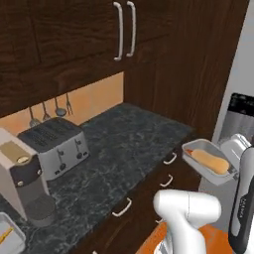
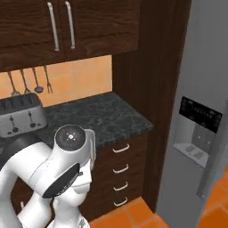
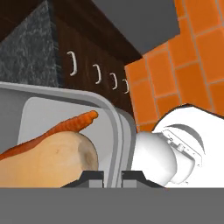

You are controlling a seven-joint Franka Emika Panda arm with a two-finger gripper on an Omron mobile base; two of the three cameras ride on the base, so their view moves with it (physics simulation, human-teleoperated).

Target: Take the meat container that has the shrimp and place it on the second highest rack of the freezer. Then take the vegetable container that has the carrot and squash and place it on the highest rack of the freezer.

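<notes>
My gripper (image 3: 113, 176) is shut on the rim of the grey vegetable container (image 3: 114, 127), which holds an orange carrot (image 3: 74, 124) and a tan squash (image 3: 52, 153). In the left base view the vegetable container (image 1: 191, 149) hangs in the air off the counter's right end, with the squash (image 1: 211, 161) lying in it and my gripper (image 1: 232, 159) at its right side. The tall grey freezer (image 2: 200, 67) stands to the right with its door shut and its bar handle (image 2: 211, 164) in view. Its racks are hidden behind the door.
A dark stone counter (image 1: 129, 144) carries a toaster (image 1: 57, 146) and a coffee machine (image 1: 22, 181). Another grey container (image 1: 10, 238) with a thin orange piece sits at the counter's near left. Drawers (image 2: 120, 169) run below, and dark cabinets (image 1: 74, 39) hang above an orange tile floor (image 3: 192, 57).
</notes>
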